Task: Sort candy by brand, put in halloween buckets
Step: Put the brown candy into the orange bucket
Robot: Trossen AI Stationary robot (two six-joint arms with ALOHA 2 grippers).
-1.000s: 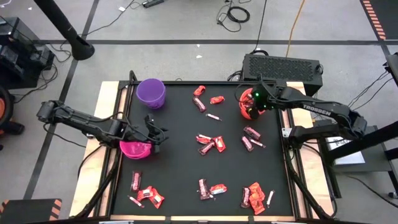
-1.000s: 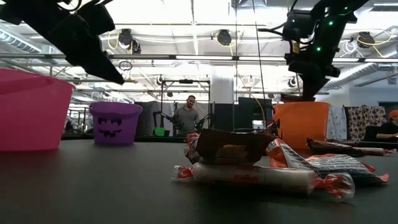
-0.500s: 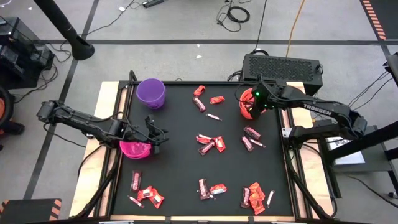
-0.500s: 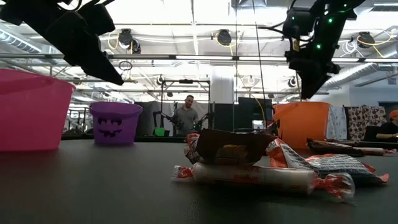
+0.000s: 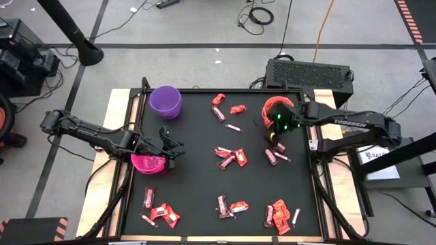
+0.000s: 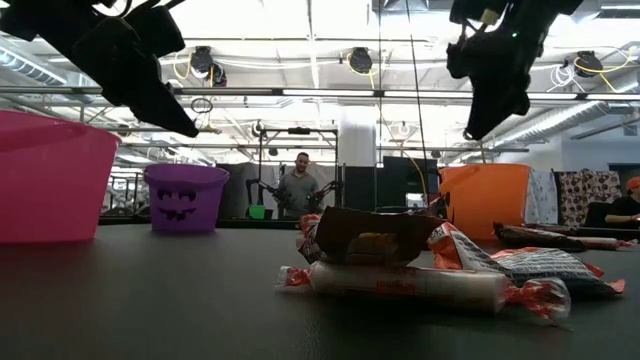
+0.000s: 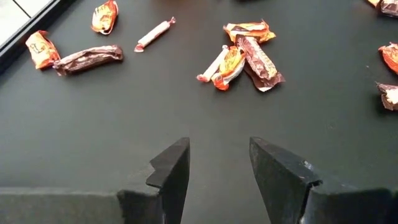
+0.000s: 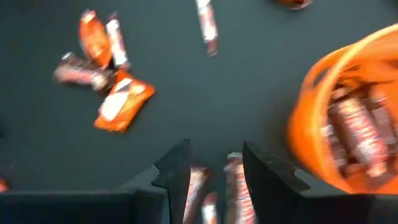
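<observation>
Wrapped candy lies in loose groups on the black table: by the far edge (image 5: 225, 109), in the middle (image 5: 230, 158), and along the near edge (image 5: 231, 205). The purple bucket (image 5: 165, 101) stands far left, the pink bucket (image 5: 148, 164) at the left edge, and the orange bucket (image 5: 275, 104) far right with brown bars (image 8: 351, 127) inside. My right gripper (image 8: 211, 168) hangs open and empty just near-side of the orange bucket, above two brown bars (image 5: 275, 145). My left gripper (image 7: 219, 168) hovers open and empty by the pink bucket's right rim.
A raised frame edges the table (image 5: 319, 184). Bare black surface lies between the pink bucket and the middle candy group (image 7: 249, 53). More candy sits at the near left (image 5: 161, 213) and near right (image 5: 279, 212). A person (image 6: 300, 185) stands far behind the table.
My right gripper has swung off the orange bucket toward the table's near edge and risen a little, tipping less steeply down. It now hangs over the brown bars beside the bucket.
</observation>
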